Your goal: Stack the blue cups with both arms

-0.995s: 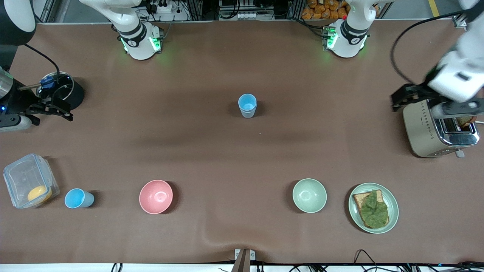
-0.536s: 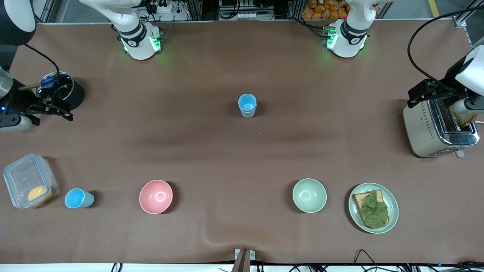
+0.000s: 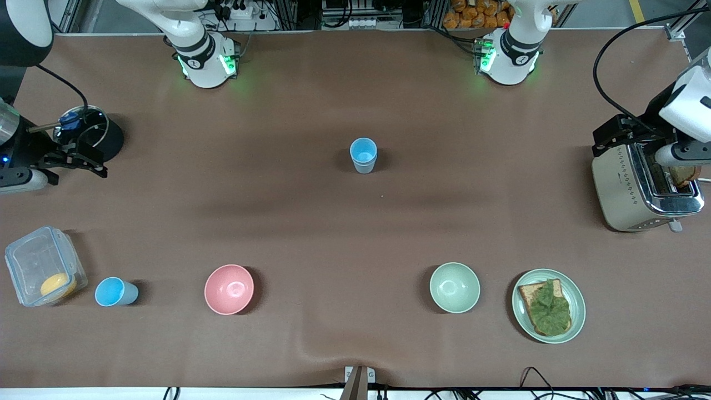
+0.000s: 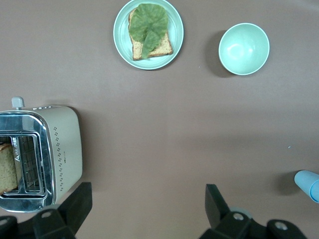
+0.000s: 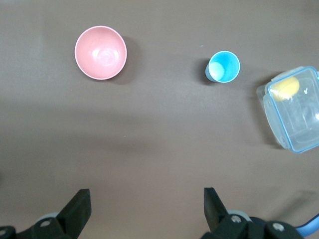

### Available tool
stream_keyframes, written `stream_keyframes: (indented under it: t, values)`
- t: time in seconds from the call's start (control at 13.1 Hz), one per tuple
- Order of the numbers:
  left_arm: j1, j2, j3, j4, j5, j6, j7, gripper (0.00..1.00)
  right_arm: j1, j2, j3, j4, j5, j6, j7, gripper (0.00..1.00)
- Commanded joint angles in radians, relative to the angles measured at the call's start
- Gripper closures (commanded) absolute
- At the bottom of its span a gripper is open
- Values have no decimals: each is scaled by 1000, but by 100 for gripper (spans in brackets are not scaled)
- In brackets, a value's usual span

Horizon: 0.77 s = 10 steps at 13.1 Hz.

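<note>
Watching both open grippers, left (image 3: 616,136) at frame's right edge over toaster (image 3: 644,189), right (image 3: 78,161) at left edge: your cups (image 3: 363,155) (image 3: 115,291) sit well apart, so either could tip w/ an off-centre grab.

High front camera over the whole table; wrist cameras downward (shared: neither bowl).

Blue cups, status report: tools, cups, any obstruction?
Left tool open, over toaster end. Right tool open, over its table end. Blue cups apart: center cup, cup by clear container. Nothing between them but pink bowl, nearby.
</note>
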Motion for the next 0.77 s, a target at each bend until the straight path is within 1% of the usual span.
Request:
stream_keyframes:
  t: [0.0,0.69]
  values:
    - [-36,-20,43,-17,-19,-3,4,0,-37,16,11,26,26,-7,-54,0]
    - [-30,0,37,3,-19,-3,-1,0,-29,11,13,24,26,-14,-42,0]
